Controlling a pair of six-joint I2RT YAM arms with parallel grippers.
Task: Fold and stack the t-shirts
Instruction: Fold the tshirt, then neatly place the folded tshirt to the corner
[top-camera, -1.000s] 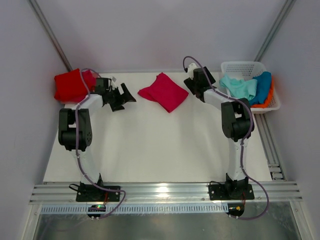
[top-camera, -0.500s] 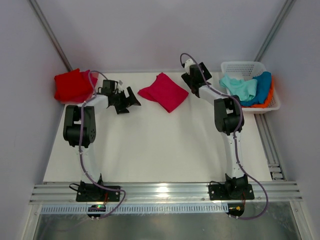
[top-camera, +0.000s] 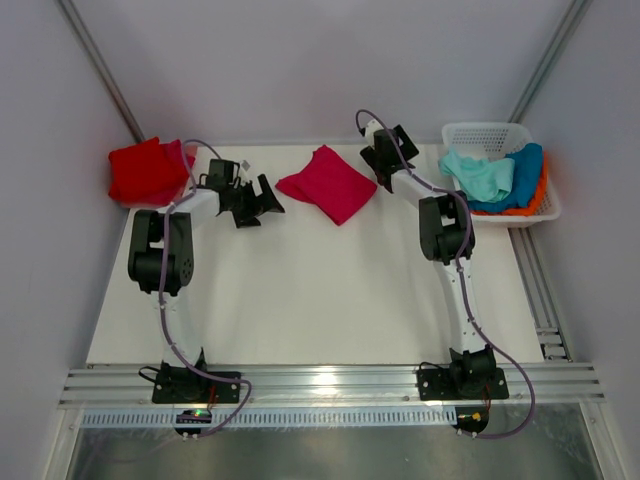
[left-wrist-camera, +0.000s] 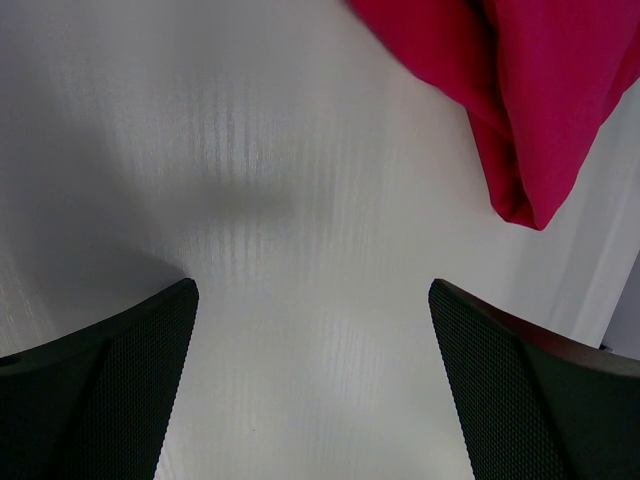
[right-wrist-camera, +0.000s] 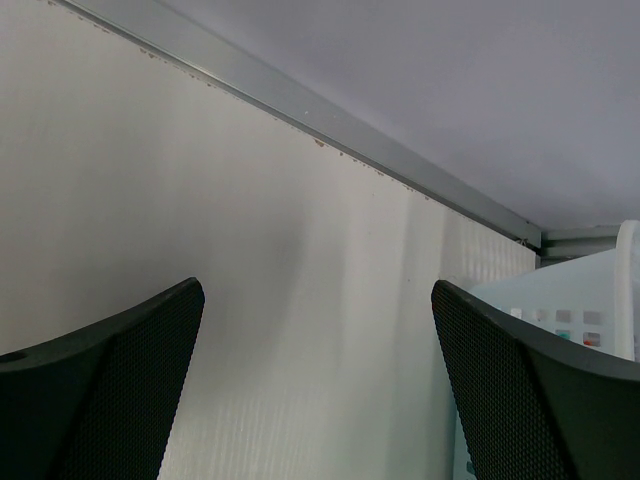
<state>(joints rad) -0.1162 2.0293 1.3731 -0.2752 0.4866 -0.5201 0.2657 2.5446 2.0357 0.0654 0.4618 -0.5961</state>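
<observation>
A folded crimson-pink t-shirt (top-camera: 328, 183) lies at the back middle of the table; its corner (left-wrist-camera: 520, 100) shows at the top right of the left wrist view. A folded red t-shirt (top-camera: 145, 170) sits at the far left. Mint-green (top-camera: 480, 172), blue (top-camera: 522, 172) and orange (top-camera: 541, 198) t-shirts are heaped in the basket. My left gripper (top-camera: 262, 205) (left-wrist-camera: 312, 290) stands open over bare table, just left of the crimson-pink shirt. My right gripper (top-camera: 388, 152) (right-wrist-camera: 316, 288) is open too, between that shirt and the basket, holding nothing.
The white lattice basket (top-camera: 487, 131) (right-wrist-camera: 590, 320) stands at the back right corner. A metal rail (right-wrist-camera: 300, 105) runs along the table's back edge under the grey wall. Slanted frame posts (top-camera: 100, 70) rise at both back corners.
The left gripper has moved right, away from the red shirt toward the crimson-pink one. The right arm has swung left, away from the basket. Both grippers stayed open.
</observation>
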